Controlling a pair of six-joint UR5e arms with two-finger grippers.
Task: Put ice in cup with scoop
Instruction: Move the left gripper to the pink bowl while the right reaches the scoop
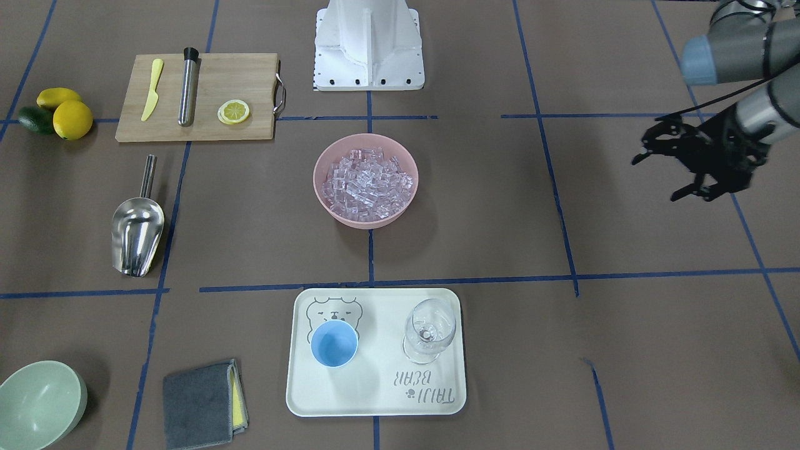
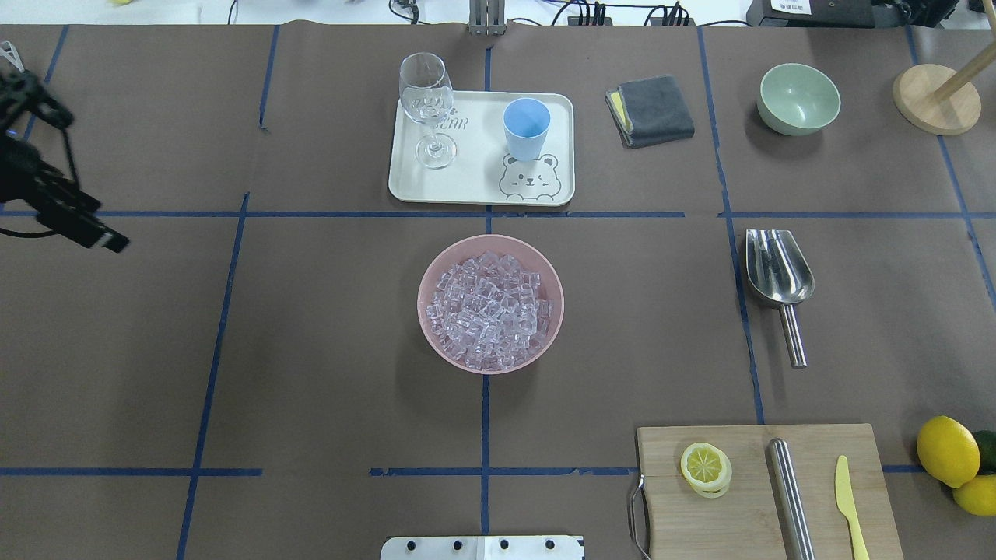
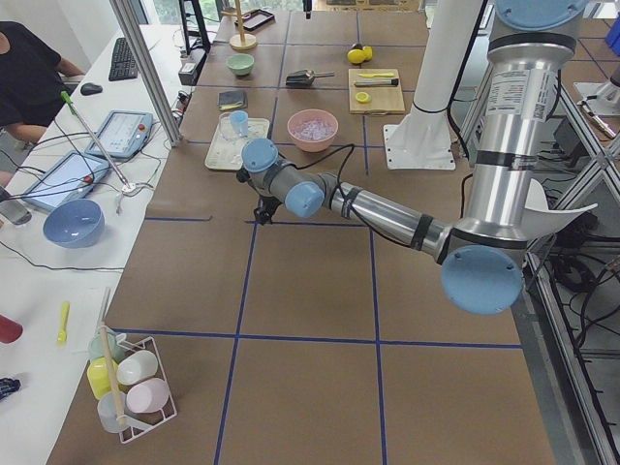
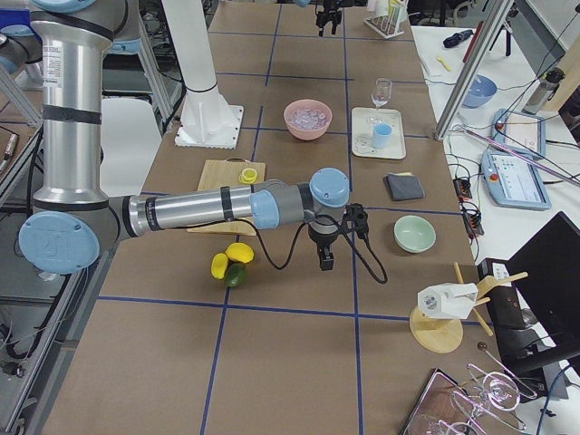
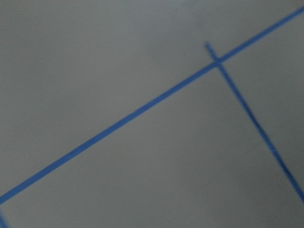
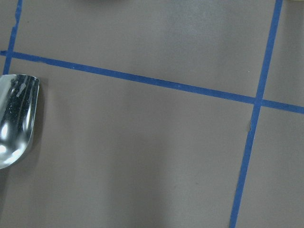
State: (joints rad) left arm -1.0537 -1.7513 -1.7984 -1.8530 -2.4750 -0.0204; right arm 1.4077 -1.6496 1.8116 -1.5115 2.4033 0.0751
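front-facing view: scoop (image 1: 137,231) is laid at 9 o'clock of ice (image 1: 367,184), cup (image 1: 334,344) at 6 o'clock. left gripper (image 1: 665,170) is held spread, empty; right gripper (image 4: 323,261) state cannot be told.

the cup (image 1: 334,345) is light blue, the ice (image 1: 367,184) clear, its bowl (image 1: 365,223) pink.

I record a table (image 2: 871,342) under the left gripper (image 1: 656,178), covered in brown paper (image 2: 334,311) and gridded with blue tape (image 2: 210,373). Beyond the gripper, a white bench (image 3: 29,291) holds a keyboard (image 3: 123,58) and tablets (image 3: 121,134). A metal post (image 3: 148,68) stands there. Light even.
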